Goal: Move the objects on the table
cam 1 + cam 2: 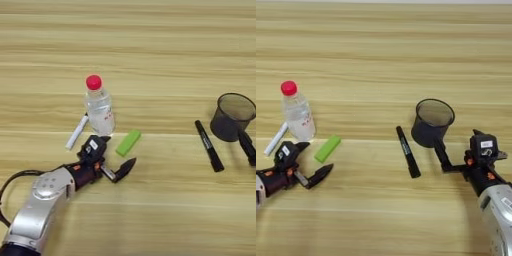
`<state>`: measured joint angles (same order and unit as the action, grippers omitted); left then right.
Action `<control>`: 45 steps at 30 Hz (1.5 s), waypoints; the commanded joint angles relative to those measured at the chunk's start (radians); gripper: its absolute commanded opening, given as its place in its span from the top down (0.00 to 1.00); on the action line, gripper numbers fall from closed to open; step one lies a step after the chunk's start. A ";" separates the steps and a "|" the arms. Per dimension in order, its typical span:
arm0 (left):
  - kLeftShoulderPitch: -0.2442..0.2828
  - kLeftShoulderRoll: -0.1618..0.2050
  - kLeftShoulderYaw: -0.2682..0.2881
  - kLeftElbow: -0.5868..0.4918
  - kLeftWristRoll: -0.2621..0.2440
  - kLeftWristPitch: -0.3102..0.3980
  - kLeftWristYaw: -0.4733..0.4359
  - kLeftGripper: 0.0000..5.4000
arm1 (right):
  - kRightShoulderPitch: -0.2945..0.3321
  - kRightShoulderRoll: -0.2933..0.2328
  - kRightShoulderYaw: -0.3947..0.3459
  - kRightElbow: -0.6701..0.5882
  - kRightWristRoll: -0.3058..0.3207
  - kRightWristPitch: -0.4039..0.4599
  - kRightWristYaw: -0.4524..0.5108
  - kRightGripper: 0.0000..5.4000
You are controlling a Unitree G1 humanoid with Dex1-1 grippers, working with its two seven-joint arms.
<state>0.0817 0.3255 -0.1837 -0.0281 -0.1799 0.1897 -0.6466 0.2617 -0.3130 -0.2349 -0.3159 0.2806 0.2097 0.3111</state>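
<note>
Left pincer [116,159] is seen lower left of frame, fingers spread apart, nothing held. One finger tip sits near the base of the bottle [99,106], the other reaches out to the right. The green block [128,142] lies just beside the gap, up and right of it, not touching as far as can be told. The bottle stands upright just above the pincer, red cap on top. The white marker [76,132] lies slanted left of the bottle, close to its base.

Right pincer [456,159] is seen at the right of frame. One finger reaches up to the rim side of the black mesh cup [432,122]; the fingers are apart. A black marker [407,151] lies on the bench [381,60] left of the cup, clear of it.

Risks, judged:
- Bottle is tall and light; a sideways nudge from the upper left finger could tip it onto the white marker.
- Block could be pushed away instead of clamped if the closure is off-centre.
- Cup could be knocked over by the right finger.
</note>
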 commanded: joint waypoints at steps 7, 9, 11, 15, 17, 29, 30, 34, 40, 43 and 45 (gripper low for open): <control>-0.044 0.032 -0.113 -0.001 0.026 0.095 -0.094 0.00 | -0.007 0.002 -0.006 -0.024 0.004 0.022 -0.016 0.00; -0.049 0.034 -0.123 -0.001 0.030 0.100 -0.097 0.00 | -0.006 0.005 -0.005 -0.030 0.004 0.024 -0.020 0.00; -0.056 0.031 -0.133 0.000 0.035 0.096 -0.098 0.00 | -0.008 0.006 -0.002 -0.032 0.003 0.025 -0.024 0.00; -0.086 0.009 -0.165 0.025 0.049 0.084 -0.101 0.00 | -0.009 0.011 0.005 -0.035 0.000 0.025 -0.029 0.00; -0.102 0.000 -0.175 0.052 0.054 0.074 -0.101 0.00 | -0.006 0.013 0.006 -0.040 -0.001 0.025 -0.030 0.00; -0.147 -0.045 -0.181 0.135 0.062 0.025 -0.094 0.00 | 0.006 0.015 0.015 -0.049 -0.005 0.026 -0.025 0.00; -0.144 -0.042 -0.175 0.126 0.060 0.024 -0.093 0.00 | 0.008 0.015 0.018 -0.052 -0.006 0.026 -0.023 0.00; -0.115 -0.019 -0.147 0.046 0.042 0.031 -0.091 0.00 | 0.017 0.015 0.030 -0.064 -0.008 0.026 -0.018 0.00; -0.044 0.019 -0.091 -0.066 0.015 0.048 -0.078 0.00 | 0.020 0.010 0.045 -0.068 -0.006 0.027 -0.010 0.00; -0.014 0.037 -0.054 -0.095 0.001 0.055 -0.068 0.00 | 0.024 0.008 0.060 -0.077 -0.006 0.034 -0.003 0.00; 0.008 0.051 -0.025 -0.112 -0.007 0.058 -0.065 0.00 | 0.026 0.008 0.069 -0.081 -0.005 0.035 0.003 0.00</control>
<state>0.0691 0.3511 -0.2368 -0.1124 -0.1749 0.2319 -0.7199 0.2846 -0.3008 -0.1762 -0.3822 0.2775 0.2297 0.3094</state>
